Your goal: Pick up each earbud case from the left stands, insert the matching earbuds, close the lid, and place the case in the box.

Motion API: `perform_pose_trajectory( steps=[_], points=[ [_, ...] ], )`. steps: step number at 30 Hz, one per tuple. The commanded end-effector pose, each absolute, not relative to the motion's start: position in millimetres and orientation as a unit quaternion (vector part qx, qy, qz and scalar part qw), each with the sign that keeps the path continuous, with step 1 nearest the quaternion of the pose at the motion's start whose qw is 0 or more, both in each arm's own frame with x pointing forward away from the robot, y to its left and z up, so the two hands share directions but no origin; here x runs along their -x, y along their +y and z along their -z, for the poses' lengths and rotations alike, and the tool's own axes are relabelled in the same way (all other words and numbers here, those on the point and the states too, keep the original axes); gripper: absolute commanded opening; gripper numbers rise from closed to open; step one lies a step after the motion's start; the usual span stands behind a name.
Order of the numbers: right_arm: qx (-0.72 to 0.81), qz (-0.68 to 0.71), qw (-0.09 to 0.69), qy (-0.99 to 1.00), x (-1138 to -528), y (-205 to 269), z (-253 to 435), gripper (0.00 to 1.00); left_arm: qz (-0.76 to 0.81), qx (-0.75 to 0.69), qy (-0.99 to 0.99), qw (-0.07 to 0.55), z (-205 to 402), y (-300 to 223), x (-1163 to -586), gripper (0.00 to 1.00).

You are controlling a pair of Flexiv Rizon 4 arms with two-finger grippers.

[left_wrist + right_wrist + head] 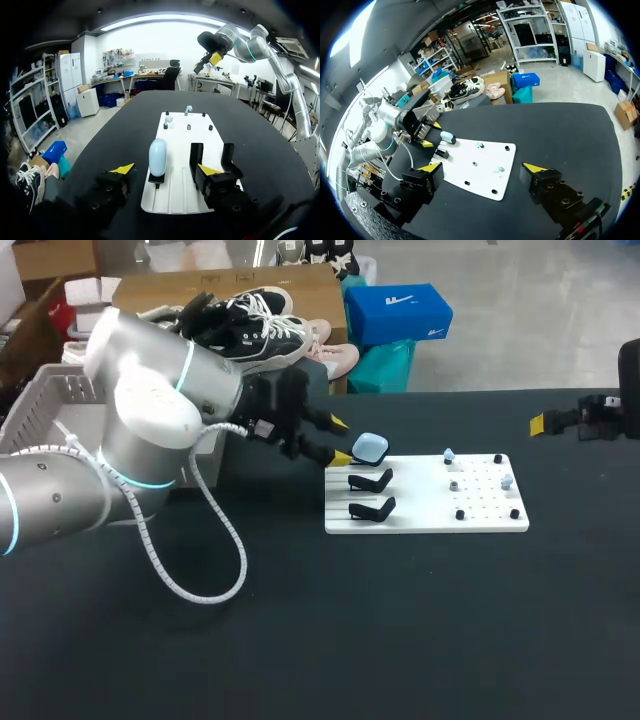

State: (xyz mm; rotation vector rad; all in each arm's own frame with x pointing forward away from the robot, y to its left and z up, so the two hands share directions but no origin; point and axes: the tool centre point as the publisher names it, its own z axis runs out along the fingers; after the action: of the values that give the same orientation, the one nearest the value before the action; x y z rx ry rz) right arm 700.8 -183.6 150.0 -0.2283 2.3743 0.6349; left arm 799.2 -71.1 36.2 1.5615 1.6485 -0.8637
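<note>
Head view crops the right arm [612, 416]; right gripper [482, 168] gapes wide, empty. Left gripper [341, 440] reaches slanting down, fingers spread, seemingly just short of the earbud case [370, 448].

Our left arm [130, 440]: silver-grey rounded links, thin glowing cyan rings at the joints. A white ribbed cable [242, 558] runs along it, held on with white ties. Right arm [260, 47]: same silver, same cyan ring. Left pincer [165, 169]: black blocky fingers with round screw recesses and yellow wedge tips. Right pincer [483, 168]: same build.
</note>
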Motion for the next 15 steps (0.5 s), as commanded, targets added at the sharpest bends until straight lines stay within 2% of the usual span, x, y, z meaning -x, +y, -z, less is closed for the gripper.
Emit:
perform_pose_trajectory(
  steps=[1,6,10,13,15],
  points=[
    [0.089,-0.245,0.33,0.907,-701.4,-184.7,-149.1,1.0,0.329,-0.599,0.637,0.357,-30.4,-77.0,-799.8,0.71],
    [0.089,-0.245,0.33,0.907,-701.4,-184.7,-149.1,1.0,0.328,-0.596,0.637,0.362,-28.7,-81.0,-802.7,0.58],
    [0.089,-0.245,0.33,0.907,-701.4,-184.7,-149.1,1.0,0.326,-0.593,0.641,0.362,-23.5,-83.0,-807.3,0.53],
    [0.089,-0.245,0.33,0.907,-701.4,-184.7,-149.1,1.0,0.327,-0.594,0.638,0.365,-24.4,-84.0,-808.3,0.54],
    [0.089,-0.245,0.33,0.907,-701.4,-184.7,-149.1,1.0,0.328,-0.595,0.637,0.363,-23.7,-85.9,-809.3,0.6]
  ],
)
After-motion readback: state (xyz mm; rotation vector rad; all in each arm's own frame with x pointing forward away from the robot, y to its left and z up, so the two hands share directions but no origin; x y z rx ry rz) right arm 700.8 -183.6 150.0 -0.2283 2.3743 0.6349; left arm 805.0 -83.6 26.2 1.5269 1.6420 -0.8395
